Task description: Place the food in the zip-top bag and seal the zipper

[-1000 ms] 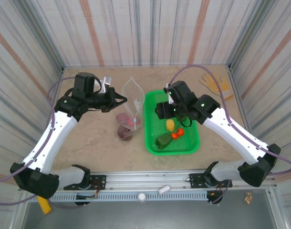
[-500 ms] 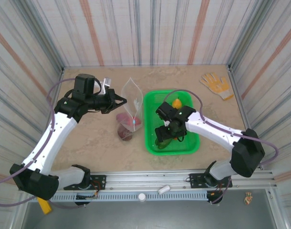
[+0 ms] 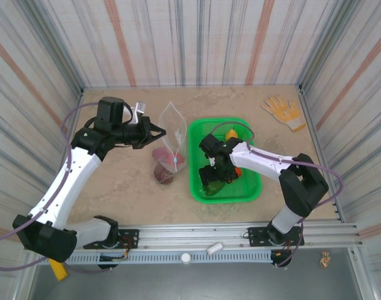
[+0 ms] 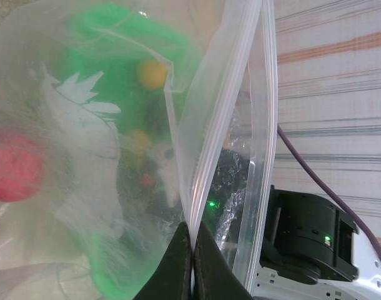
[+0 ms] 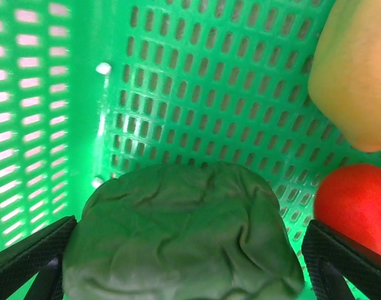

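While tight on the zipper (image 4: 223, 128), left gripper (image 4: 192, 240); right gripper (image 5: 187, 253) agape around green food (image 5: 178, 209).

Bottom edge cuts off the dark green vegetable (image 5: 181, 231).

I saw the clear thin plastic zip-top bag (image 4: 234, 94) glossy and creased. The green mesh plastic basket (image 5: 197, 94) was shiny and smooth. The dark green plastic vegetable (image 5: 184, 231) looked matt, wrinkled; the red round piece (image 5: 356, 203) glossy. My right fingers (image 5: 34, 253) were matt black.
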Controlling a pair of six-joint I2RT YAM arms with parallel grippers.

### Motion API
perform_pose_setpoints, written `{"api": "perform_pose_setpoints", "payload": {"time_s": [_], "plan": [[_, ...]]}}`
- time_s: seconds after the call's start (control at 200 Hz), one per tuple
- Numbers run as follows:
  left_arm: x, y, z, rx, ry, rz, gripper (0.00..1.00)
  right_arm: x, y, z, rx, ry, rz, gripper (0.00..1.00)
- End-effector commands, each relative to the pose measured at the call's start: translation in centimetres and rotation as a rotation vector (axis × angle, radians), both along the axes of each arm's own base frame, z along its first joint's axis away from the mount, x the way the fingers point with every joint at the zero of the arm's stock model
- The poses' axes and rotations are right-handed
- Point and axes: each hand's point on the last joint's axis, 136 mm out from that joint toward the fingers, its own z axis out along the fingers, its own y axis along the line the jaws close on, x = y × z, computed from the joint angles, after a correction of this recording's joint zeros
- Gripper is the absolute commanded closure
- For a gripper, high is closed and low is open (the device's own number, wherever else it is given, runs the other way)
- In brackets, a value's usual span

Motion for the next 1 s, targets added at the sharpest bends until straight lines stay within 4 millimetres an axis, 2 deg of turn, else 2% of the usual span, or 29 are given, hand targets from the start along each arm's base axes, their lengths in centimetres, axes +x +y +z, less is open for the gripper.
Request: {"api": "perform_pose_setpoints", "payload": {"time_s": [0.0, 0.195, 0.371, 0.726, 0.862, 0.992], "plan": [[-0.2, 0.5, 0.1, 0.013, -0.029, 0.001, 1.0, -0.5, -0.2, -0.7, -0.014, 0.037, 0.023, 0.06], [0.2, 0.3, 0.2, 0.007, -0.025, -0.004, 1.0, -0.5, -0.1, -0.2, -0.003, 0.032, 0.026, 0.15], [0.1, 0.3, 0.3, 0.006, -0.021, -0.004, 1.0, 0.2, -0.6, 2.5, 0.02, -0.029, 0.012, 0.2], [-0.1, 0.3, 0.4, -0.005, -0.02, -0.004, 1.0, 1.5, -2.3, 12.0, 0.175, -0.223, -0.056, 0.19], [-0.2, 0.2, 0.4, -0.008, -0.018, -0.005, 1.0, 2.2, -2.6, 16.6, 0.234, -0.334, -0.061, 0.2], [-0.3, 0.2, 0.5, -0.012, -0.018, -0.005, 1.0, 2.8, -1.6, 21.6, 0.325, -0.417, -0.045, 0.2]]}}
